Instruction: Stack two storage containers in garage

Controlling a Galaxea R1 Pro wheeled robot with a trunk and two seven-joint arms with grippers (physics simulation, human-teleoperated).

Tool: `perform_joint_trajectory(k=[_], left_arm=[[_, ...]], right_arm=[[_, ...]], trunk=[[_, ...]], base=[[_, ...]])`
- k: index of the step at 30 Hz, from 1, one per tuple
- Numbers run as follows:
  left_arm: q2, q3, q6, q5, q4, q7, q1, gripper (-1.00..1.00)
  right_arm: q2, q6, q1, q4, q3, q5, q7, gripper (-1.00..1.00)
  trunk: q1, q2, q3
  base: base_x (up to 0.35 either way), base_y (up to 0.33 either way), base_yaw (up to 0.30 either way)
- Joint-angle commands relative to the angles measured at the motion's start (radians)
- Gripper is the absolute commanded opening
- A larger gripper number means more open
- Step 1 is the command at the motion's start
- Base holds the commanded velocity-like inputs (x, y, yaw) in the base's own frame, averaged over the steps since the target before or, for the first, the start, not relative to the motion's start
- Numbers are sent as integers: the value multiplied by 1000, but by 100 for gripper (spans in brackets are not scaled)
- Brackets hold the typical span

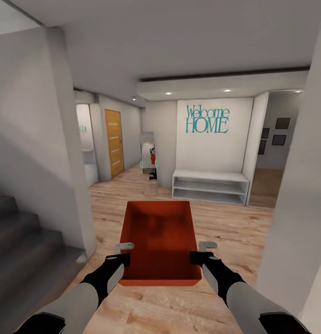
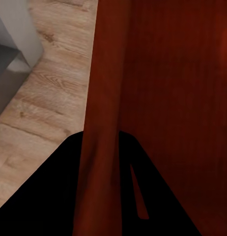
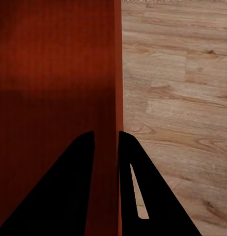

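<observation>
- Head view: the bin point(image 1: 161, 241) hangs in front of the robot above the plank floor point(image 1: 234, 222), open side up and empty. The left gripper point(image 1: 124, 253) pinches its left wall, the right gripper point(image 1: 203, 252) its right wall, both near the robot's end. Gripping opposite walls likely keeps the bin level for the drive. Ahead stand a white shelf point(image 1: 210, 185) under a "Welcome HOME" sign point(image 1: 207, 119) and an orange door point(image 1: 114, 141); grey stairs point(image 1: 21, 250) climb up at the left (hallway, not garage).
- Left wrist view: the bin wall point(image 2: 101, 123) runs between the dark fingers point(image 2: 49, 196), which are closed onto it; wood floor lies below.
- Right wrist view: the fingers point(image 3: 69, 191) straddle the thin bin wall point(image 3: 117, 73), narrowed to its thickness and clamped on it.
</observation>
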Motion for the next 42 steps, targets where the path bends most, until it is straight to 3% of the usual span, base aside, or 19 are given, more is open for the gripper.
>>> perform_joint_trajectory(k=[1,28,42], left_arm=[[20,11,5,-7,-7,7,-1,-100],[21,11,3,-6,-5,7,-1,-100],[21,11,3,-6,-5,7,-1,-100]], right_arm=[[-6,6,0,1,-12,-13,2,-100],[-5,5,0,1,-12,-13,2,-100],[-7,4,0,1,-13,-15,2,-100]], trunk=[[1,-1,0],[1,-1,0],[1,-1,0]], base=[[324,0,0],[324,0,2],[324,0,167]])
